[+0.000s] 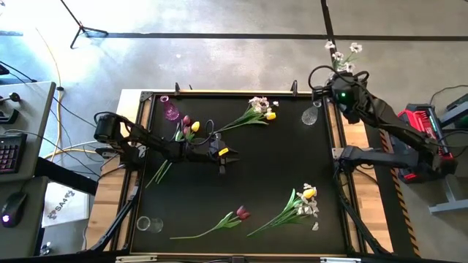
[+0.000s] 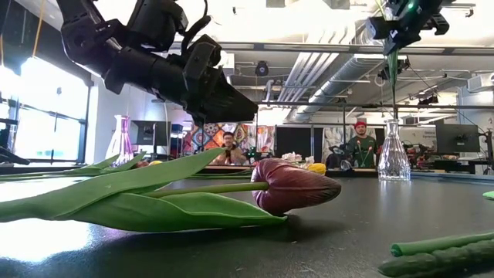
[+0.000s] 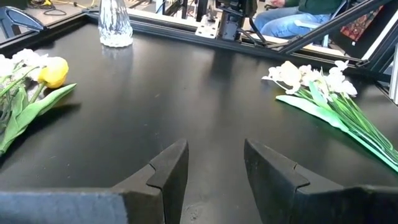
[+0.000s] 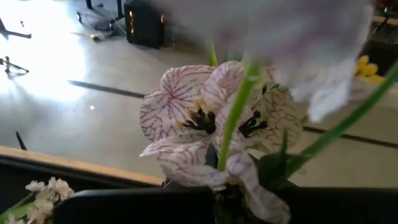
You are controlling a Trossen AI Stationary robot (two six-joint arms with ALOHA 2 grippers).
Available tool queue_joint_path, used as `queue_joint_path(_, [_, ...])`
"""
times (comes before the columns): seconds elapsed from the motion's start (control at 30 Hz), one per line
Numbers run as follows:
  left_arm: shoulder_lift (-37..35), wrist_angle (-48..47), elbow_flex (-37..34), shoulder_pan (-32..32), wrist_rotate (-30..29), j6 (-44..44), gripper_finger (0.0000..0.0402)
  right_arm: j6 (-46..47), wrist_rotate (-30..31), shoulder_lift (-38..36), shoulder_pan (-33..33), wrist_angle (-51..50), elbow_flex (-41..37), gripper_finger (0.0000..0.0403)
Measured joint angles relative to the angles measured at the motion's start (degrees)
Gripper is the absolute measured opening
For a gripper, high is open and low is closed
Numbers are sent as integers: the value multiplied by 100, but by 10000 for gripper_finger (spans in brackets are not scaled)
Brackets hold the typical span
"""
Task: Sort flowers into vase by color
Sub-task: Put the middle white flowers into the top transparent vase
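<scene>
A pale pink-veined white blossom spray [image 4: 211, 124] on a green stem is clamped in the right gripper [image 1: 344, 93], while the left gripper [image 3: 214, 171] is held apart and empty.

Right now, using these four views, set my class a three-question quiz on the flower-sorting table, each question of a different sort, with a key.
1. True or false: the left gripper is holding a dark red tulip.
2. Multiple choice: what is the right gripper shut on?
A) a yellow tulip
B) a spray of pale blossoms
C) the pink vase
3. Fill in: the clear vase near the right gripper stands ______ on the table.

Key
1. False; its fingers are open over bare table, holding nothing.
2. B
3. upright
</scene>
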Motion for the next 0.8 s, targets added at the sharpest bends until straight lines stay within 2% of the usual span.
queue_joint_path(0.17, [0, 1, 0, 0, -2, 0, 142, -177, -28, -111, -19, 246, 121, 0])
queue_joint_path(0.37, [0, -7, 0, 5, -7, 7, 142, 123, -440, -125, -19, -279, 345, 0])
queue_joint_path(0.67, [0, -31, 0, 42, -122, 7, 142, 430, -532, -156, -19, -812, 406, 0])
queue_joint_path(0.8, [0, -31, 0, 42, -140, 7, 142, 713, -528, -118, -19, -944, 166, 0])
